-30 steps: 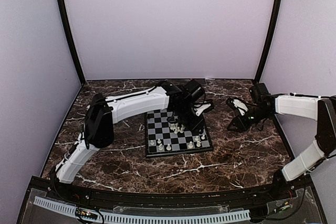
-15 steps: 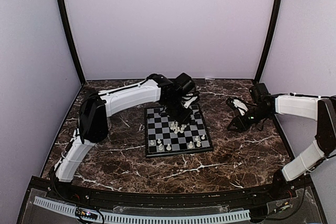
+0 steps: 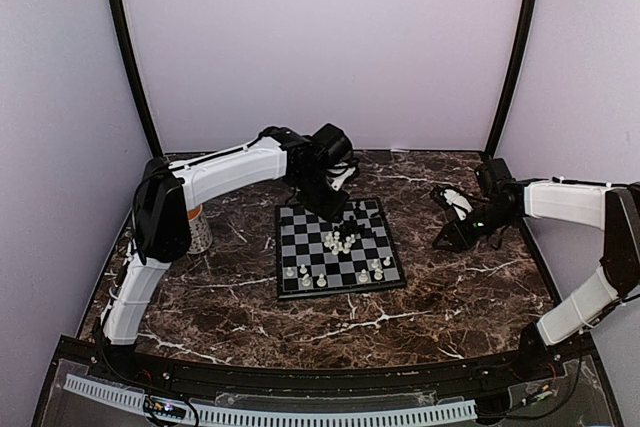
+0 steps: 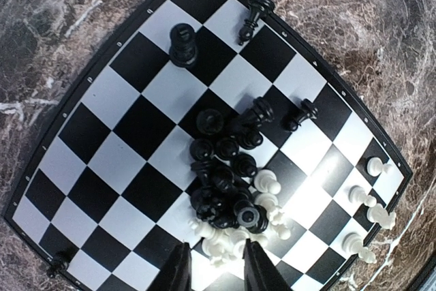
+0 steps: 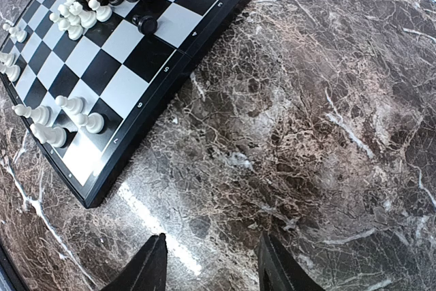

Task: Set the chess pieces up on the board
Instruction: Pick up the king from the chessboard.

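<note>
The board (image 3: 300, 282) lies mid-table. A heap of black chess pieces (image 4: 221, 168) and white chess pieces (image 4: 269, 202) sits near its centre. One black piece (image 4: 182, 44) stands alone, and another (image 4: 252, 18) lies at the board's edge. More white pieces (image 3: 372, 269) stand along the near rows. My left gripper (image 3: 335, 205) hangs over the board's far side. In the left wrist view that gripper (image 4: 216, 269) is open, with nothing between its fingers. My right gripper (image 3: 447, 219) is open over bare marble right of the board. Its fingertips (image 5: 153, 264) frame only tabletop.
A pale mug (image 3: 200, 232) with an orange band stands on the left, behind the left arm. Lilac walls and dark corner posts (image 3: 130, 57) enclose the dark marble tabletop (image 3: 460, 287). In the right wrist view the board's corner (image 5: 88, 199) is left of the fingers.
My left arm has swung back and to the left, from over the board's right half to its far edge, uncovering the mug. The right arm has not moved.
</note>
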You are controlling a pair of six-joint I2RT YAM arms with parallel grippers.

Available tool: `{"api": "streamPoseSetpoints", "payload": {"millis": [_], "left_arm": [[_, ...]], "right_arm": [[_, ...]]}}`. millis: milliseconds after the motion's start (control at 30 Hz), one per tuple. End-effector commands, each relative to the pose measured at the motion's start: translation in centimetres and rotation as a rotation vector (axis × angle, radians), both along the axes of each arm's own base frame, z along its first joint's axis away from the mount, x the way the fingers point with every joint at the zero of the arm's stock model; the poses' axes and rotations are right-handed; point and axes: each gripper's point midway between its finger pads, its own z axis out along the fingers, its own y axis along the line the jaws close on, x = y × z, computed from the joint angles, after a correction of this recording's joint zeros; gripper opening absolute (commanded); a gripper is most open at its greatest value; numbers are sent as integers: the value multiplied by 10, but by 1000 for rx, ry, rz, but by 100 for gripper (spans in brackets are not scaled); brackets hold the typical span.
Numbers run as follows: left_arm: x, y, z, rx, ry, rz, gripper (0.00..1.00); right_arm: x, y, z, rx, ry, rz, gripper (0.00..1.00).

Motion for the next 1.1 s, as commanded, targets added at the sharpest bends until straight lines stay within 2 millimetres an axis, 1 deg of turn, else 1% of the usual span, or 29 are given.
{"api": "streamPoseSetpoints", "payload": {"millis": [0, 133, 500, 633, 733, 833, 1067], "left_arm": [[-23, -5, 17, -69, 76, -54, 30], [-27, -3, 9, -58, 94, -61, 30], [-24, -4, -4, -43, 98, -59, 21], [-24, -6, -7, -44, 101, -61, 21], [-25, -9, -7, -58, 115, -71, 24], [-27, -12, -8, -67, 126, -77, 25], [-26, -9, -18, -39, 131, -70, 25]], "right_arm": [[2, 1, 3, 8, -11, 7, 47], [2, 1, 3, 9, -10, 8, 47], [2, 1, 3, 7, -10, 7, 47], [2, 1, 3, 7, -8, 7, 47], [2, 1, 3, 7, -8, 7, 47], [2, 1, 2, 7, -7, 7, 47], [2, 1, 3, 8, -7, 8, 47]]}}
